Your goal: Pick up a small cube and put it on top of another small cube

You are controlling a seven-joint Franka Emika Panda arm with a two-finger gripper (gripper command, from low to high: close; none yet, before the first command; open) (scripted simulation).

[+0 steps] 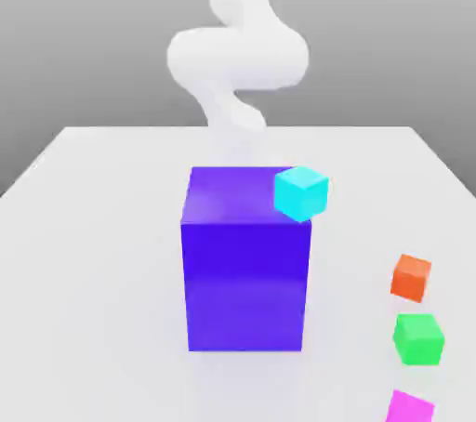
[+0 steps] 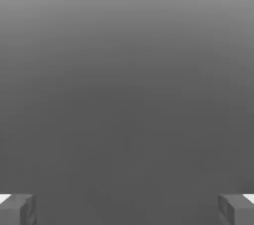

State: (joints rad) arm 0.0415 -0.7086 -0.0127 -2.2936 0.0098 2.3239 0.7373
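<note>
A plain white table (image 1: 102,225) sits before a blank grey wall; nothing carries writing. A tall purple block (image 1: 246,267) stands at its centre, with a cyan cube (image 1: 301,193) at the block's one o'clock corner. Orange (image 1: 411,277), green (image 1: 417,338) and pink (image 1: 410,407) cubes line up at four o'clock. The gripper (image 2: 127,208) is spread wide, holding nothing.

Purple block (image 1: 246,271), cyan cube (image 1: 301,192), orange cube (image 1: 411,277), green cube (image 1: 417,338), magenta cube (image 1: 410,407)
</note>
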